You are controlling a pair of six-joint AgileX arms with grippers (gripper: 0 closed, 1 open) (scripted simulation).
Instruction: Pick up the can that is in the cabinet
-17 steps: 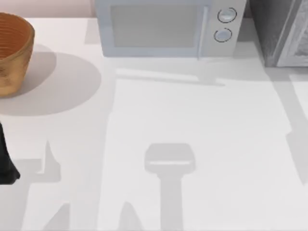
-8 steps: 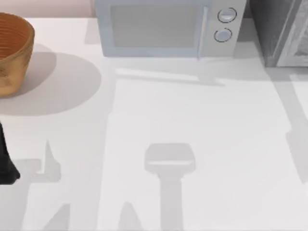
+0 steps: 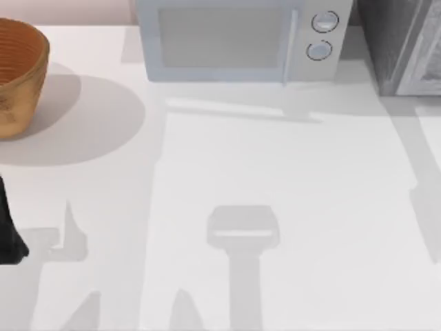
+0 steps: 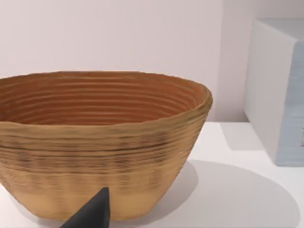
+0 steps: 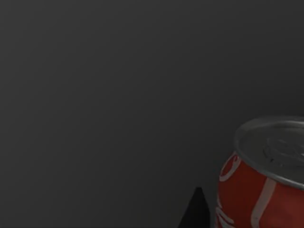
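The can [image 5: 263, 175] is red with white lettering and a silver lid, standing upright against a dark grey inner wall in the right wrist view. A dark part of my right gripper [image 5: 196, 211] sits close beside the can. The cabinet [image 3: 400, 45], dark grey and speckled with a paler door panel, stands at the table's far right corner in the top view. My left gripper [image 3: 8, 231] is parked at the left edge of the table, and a dark part of it [image 4: 92, 213] appears in front of the basket in the left wrist view.
A woven brown basket [image 3: 17, 72] [image 4: 102, 142] stands at the far left. A pale blue-grey microwave [image 3: 238, 41] with two round knobs sits along the back edge. The white table [image 3: 275, 165] spreads in front of them.
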